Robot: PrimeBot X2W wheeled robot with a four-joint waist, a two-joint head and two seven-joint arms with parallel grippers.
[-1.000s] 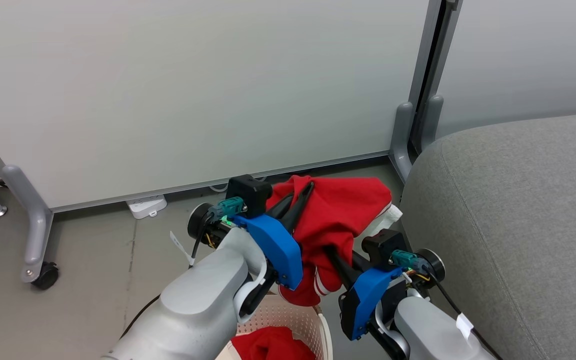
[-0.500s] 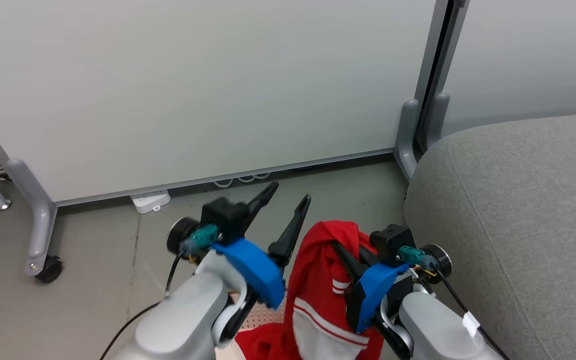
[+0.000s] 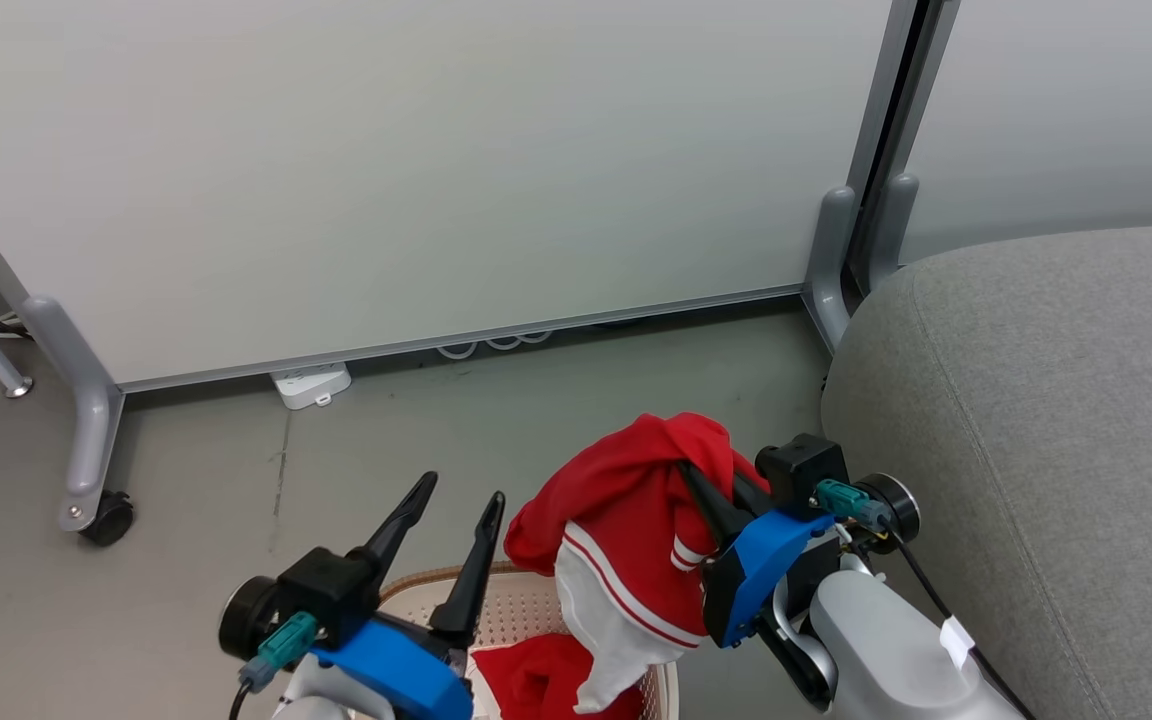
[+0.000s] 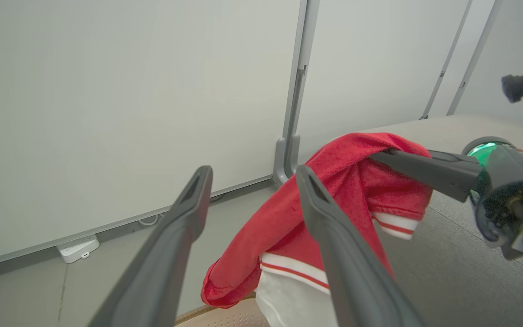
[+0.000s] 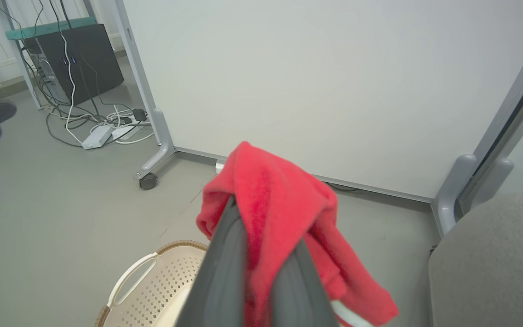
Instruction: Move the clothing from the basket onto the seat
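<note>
Grey floor [image 3: 556,400] and a white partition panel [image 3: 386,170] are making up the background in the head view, and the seat [image 3: 1056,420] is sitting at your right. Your right claw [image 3: 693,472] is pinching the held garment [image 3: 626,520] by a bunched fold near its top. The fingers are narrow with cloth between them, so the rest is draping down toward the basket [image 3: 416,587]. Judgement: the high pinch is helping the length hang free of the rim. You cannot tell whether the white lower panel is brushing the rim. The second garment [image 3: 536,680] is lying inside the basket, under the hanging one. Your left claw [image 3: 462,490] is standing wide and gripping nothing, over the basket's rim, just beside the hanging cloth but apart from it.

Left wrist view: your left claw [image 4: 253,171] is showing floor, panel and some of the held garment between its spread fingers. The held garment [image 4: 334,181] is hanging beyond the right-hand finger, which is partly covering it. The right claw's finger is reaching in from the right, its tip buried under the red fold.

Right wrist view: both fingers are closing on red cloth [image 5: 275,200], which is mounding over their tips. The basket [image 5: 152,281] is lying below and to the left; the seat [image 5: 493,254] is sitting at the right edge, apart from the cloth. Judgement: the lift is looking done but the carry is not, so you are needing a swing toward the seat before releasing.
</note>
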